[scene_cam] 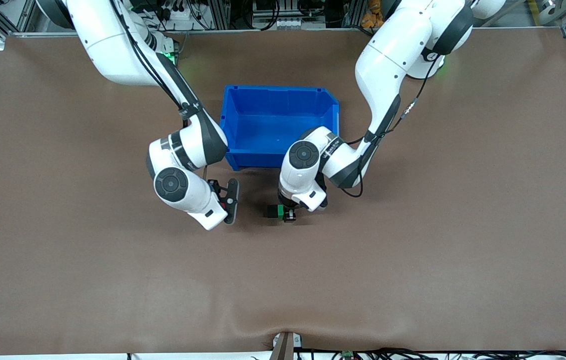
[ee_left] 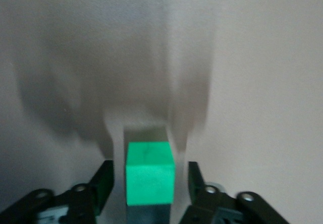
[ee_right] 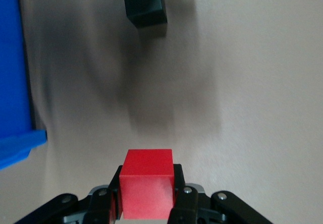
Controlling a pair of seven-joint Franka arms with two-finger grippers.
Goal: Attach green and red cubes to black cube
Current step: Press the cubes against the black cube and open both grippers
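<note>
The green cube [ee_left: 150,172] stands joined to the black cube [ee_left: 146,215] on the brown table, a little nearer the front camera than the blue bin. In the front view the green cube [scene_cam: 277,210] is beside the black cube [scene_cam: 268,211]. My left gripper [ee_left: 150,186] is open around the green cube, with a gap on each side; it also shows in the front view [scene_cam: 287,214]. My right gripper [ee_right: 146,201] is shut on the red cube [ee_right: 147,188]. It hovers low over the table [scene_cam: 230,200], toward the right arm's end from the black cube [ee_right: 145,4].
The blue bin [scene_cam: 283,90] stands open and empty at the table's middle, just farther from the front camera than both grippers. Its wall shows in the right wrist view [ee_right: 11,82]. Bare brown table [scene_cam: 413,260] lies all around.
</note>
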